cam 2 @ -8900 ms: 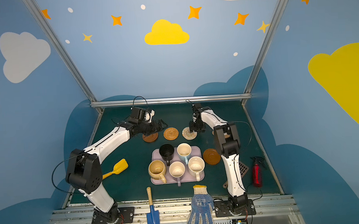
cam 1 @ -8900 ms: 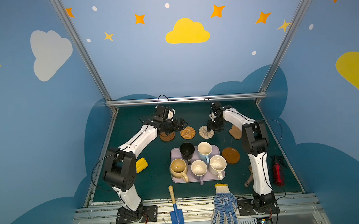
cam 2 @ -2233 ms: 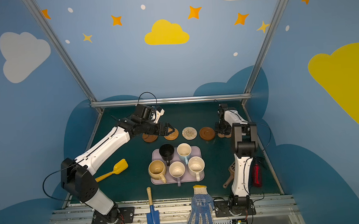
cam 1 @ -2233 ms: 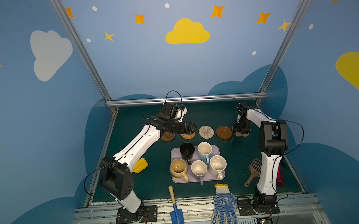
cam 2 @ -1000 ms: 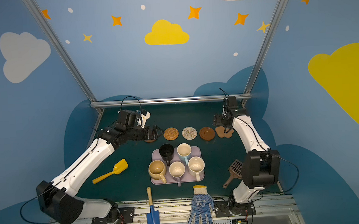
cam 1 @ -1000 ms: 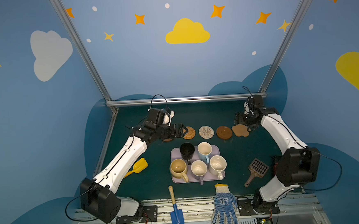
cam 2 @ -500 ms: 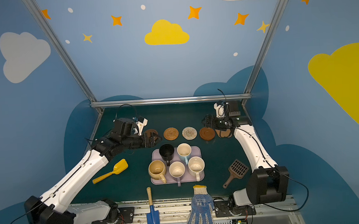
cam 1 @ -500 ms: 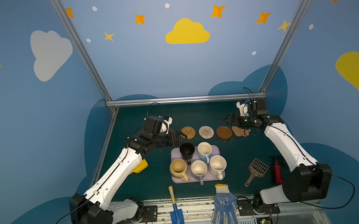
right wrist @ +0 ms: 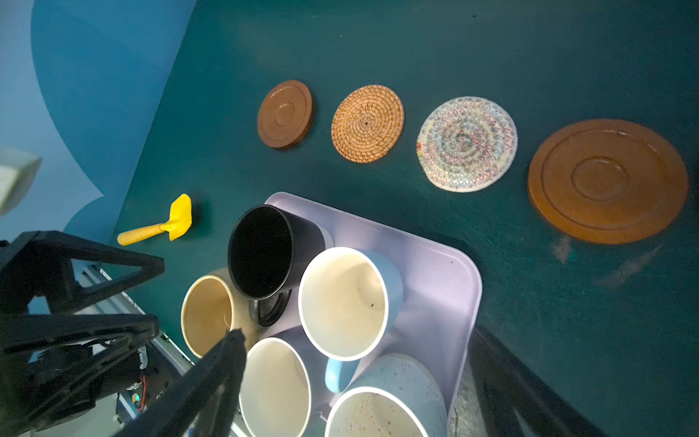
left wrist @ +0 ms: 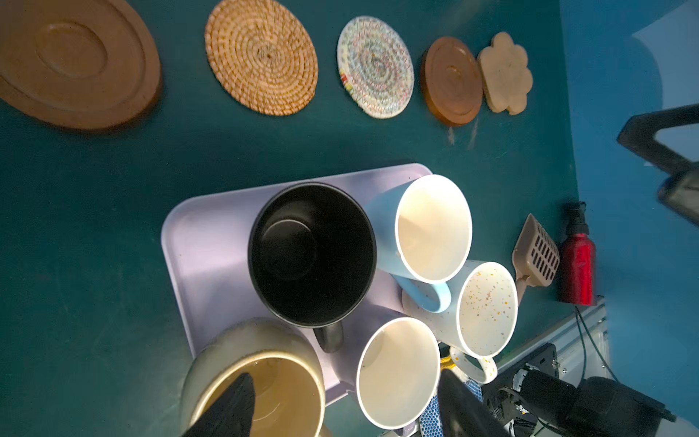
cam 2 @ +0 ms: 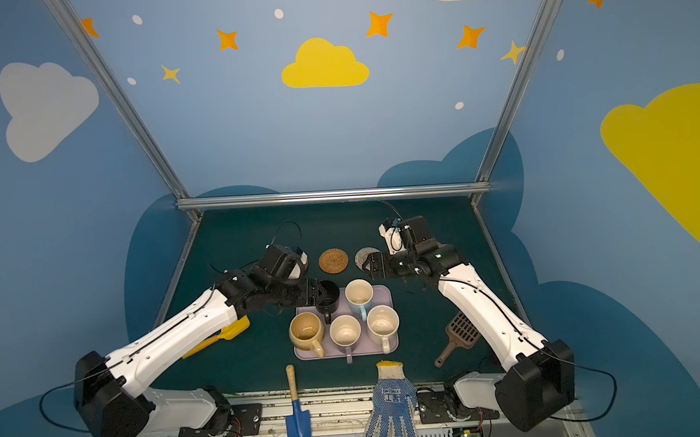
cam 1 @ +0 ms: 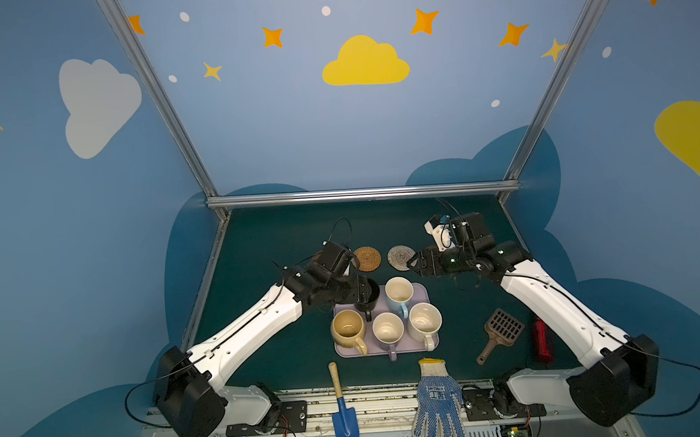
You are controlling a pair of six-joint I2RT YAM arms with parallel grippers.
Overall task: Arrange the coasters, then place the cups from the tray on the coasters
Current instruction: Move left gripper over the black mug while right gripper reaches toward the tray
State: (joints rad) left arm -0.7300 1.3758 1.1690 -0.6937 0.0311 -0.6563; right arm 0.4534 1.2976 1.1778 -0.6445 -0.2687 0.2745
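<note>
Five coasters lie in a row at the back: brown disc [left wrist: 75, 64], orange rattan [left wrist: 261, 56], pale woven [left wrist: 374, 66], second brown disc [left wrist: 452, 81], with the cloud-shaped one [left wrist: 505, 73] touching it. The lavender tray [left wrist: 204, 242] holds the cups: black [left wrist: 312, 253], light blue [left wrist: 433, 229], speckled [left wrist: 486, 308], lavender [left wrist: 397, 372] and tan-yellow [left wrist: 261, 378]. My left gripper [cam 2: 317, 295] hovers at the black cup's left side, jaws apart and holding nothing. My right gripper [cam 1: 414, 262] hangs open and empty between the pale coaster [cam 1: 400, 257] and the tray's back edge.
A yellow scoop [cam 2: 222, 337] lies left of the tray under my left arm. A blue trowel [cam 1: 343, 411] and a dotted work glove [cam 1: 436, 397] sit at the front edge. Right of the tray are a brown slotted scoop [cam 1: 499, 331] and a red bottle [cam 1: 541, 341].
Both arms have drawn back from the coaster row toward the tray. My left gripper came over the black cup with its jaws narrowing. My right gripper left the cloud coaster and swung left.
</note>
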